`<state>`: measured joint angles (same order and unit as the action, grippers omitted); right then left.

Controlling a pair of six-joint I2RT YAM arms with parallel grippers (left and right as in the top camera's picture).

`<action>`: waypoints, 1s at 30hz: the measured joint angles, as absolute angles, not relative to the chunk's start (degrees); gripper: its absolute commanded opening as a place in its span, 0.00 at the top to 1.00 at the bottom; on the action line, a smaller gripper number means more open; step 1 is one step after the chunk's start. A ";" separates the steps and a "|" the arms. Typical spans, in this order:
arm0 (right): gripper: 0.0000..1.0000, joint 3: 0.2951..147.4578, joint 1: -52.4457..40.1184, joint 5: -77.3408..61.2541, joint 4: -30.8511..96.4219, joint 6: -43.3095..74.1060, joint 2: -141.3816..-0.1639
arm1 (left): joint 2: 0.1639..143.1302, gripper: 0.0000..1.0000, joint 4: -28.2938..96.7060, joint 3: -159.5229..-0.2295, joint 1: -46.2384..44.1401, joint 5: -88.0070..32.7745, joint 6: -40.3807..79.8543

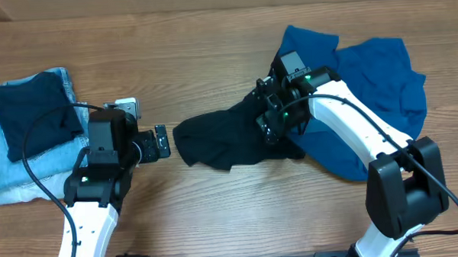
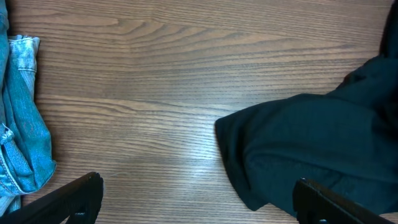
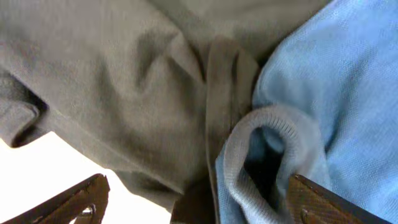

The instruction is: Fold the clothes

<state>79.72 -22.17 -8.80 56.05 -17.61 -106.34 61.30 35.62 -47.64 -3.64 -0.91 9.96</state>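
Note:
The black garment (image 1: 229,136) lies crumpled at the table's middle, and its right end overlaps the teal-blue garment (image 1: 373,85) spread out at the right. My right gripper (image 1: 271,125) hangs over that overlap. In the right wrist view it (image 3: 199,202) is open, with its fingers (image 3: 81,199) wide apart above the black cloth (image 3: 124,74) and a ribbed edge of the blue cloth (image 3: 336,93); it holds nothing. My left gripper (image 1: 159,142) is open just left of the black garment's left edge (image 2: 311,143), over bare wood (image 2: 199,199).
At the far left a folded dark navy garment (image 1: 30,112) rests on light-blue denim jeans (image 1: 17,174). A jeans edge (image 2: 18,137) shows at the left of the left wrist view. Bare wooden table (image 1: 211,45) runs along the back and front.

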 measured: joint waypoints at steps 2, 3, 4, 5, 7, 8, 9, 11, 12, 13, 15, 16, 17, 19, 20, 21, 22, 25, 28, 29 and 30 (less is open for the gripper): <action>0.24 78.24 -22.17 -8.69 53.30 -17.80 -106.37 | 61.30 0.00 35.59 -47.64 -3.64 -0.91 9.96; 0.34 76.71 -22.17 -8.58 52.05 -17.82 -106.37 | 61.30 0.00 35.59 -47.64 -3.64 -0.91 9.96; 0.48 75.16 -22.17 -8.56 50.59 -18.00 -106.37 | 61.30 0.00 35.59 -47.64 -3.64 -0.91 9.96; 0.74 74.15 -22.17 -8.54 49.80 -17.87 -106.37 | 61.30 0.00 35.59 -47.64 -3.64 -0.91 9.96; 0.96 73.10 -22.17 -6.96 48.21 -16.49 -106.37 | 61.30 0.00 35.62 -47.64 -3.64 -0.91 9.96; 0.96 73.06 -22.17 -5.10 47.53 -15.25 -106.37 | 61.30 0.00 35.62 -47.64 -3.64 -0.91 9.96; 0.96 73.14 -22.17 -2.17 47.83 -12.19 -106.37 | 61.30 0.00 35.62 -47.64 -3.64 -0.91 9.96; 0.96 74.39 -22.24 2.90 50.83 -7.92 -106.39 | 61.30 0.00 35.59 -47.64 -3.64 -0.91 9.96; 0.96 77.45 -22.04 9.21 54.04 -3.90 -106.32 | 61.30 0.00 35.64 -47.64 -3.64 -0.91 9.96; 0.96 81.06 -21.26 14.57 57.67 -0.64 -106.13 | 61.30 0.00 35.62 -47.64 -3.64 -0.91 9.96; 0.96 92.51 -14.04 29.32 63.00 8.54 -102.17 | 61.32 0.00 35.68 -47.64 -3.64 -0.91 9.96; 0.96 95.88 -9.80 32.73 65.28 12.08 -99.88 | 61.32 0.00 35.75 -47.64 -3.64 -0.91 9.98; 0.96 98.74 -3.70 35.70 65.60 16.12 -96.86 | 61.32 0.00 35.83 -47.64 -3.64 -0.93 9.96; 0.96 100.77 9.98 37.76 66.67 22.24 -91.74 | 61.32 0.00 35.81 -47.64 -3.64 -0.93 9.96; 0.96 100.97 15.38 37.74 67.83 24.05 -90.50 | 61.32 0.00 35.83 -47.64 -3.64 -0.93 9.96; 0.96 100.99 19.62 36.60 69.04 25.41 -90.15 | 61.32 0.00 35.81 -47.64 -3.64 -0.93 9.96; 0.96 100.88 23.64 34.59 69.65 26.85 -90.59 | 61.32 0.00 35.79 -47.64 -3.64 -0.91 9.96; 0.76 98.76 28.88 25.74 69.38 27.57 -90.83 | 61.32 0.00 35.81 -47.64 -3.64 -0.91 9.96; 0.58 98.10 27.97 18.22 67.29 23.00 -90.85 | 61.32 0.00 35.79 -47.64 -3.64 -0.91 9.96; 0.58 98.10 26.76 16.12 66.78 20.67 -90.85 | 61.32 0.00 35.81 -47.64 -3.64 -0.91 9.96; 0.58 98.10 26.00 14.98 66.67 19.42 -90.85 | 61.32 0.00 35.81 -47.64 -3.64 -0.91 9.98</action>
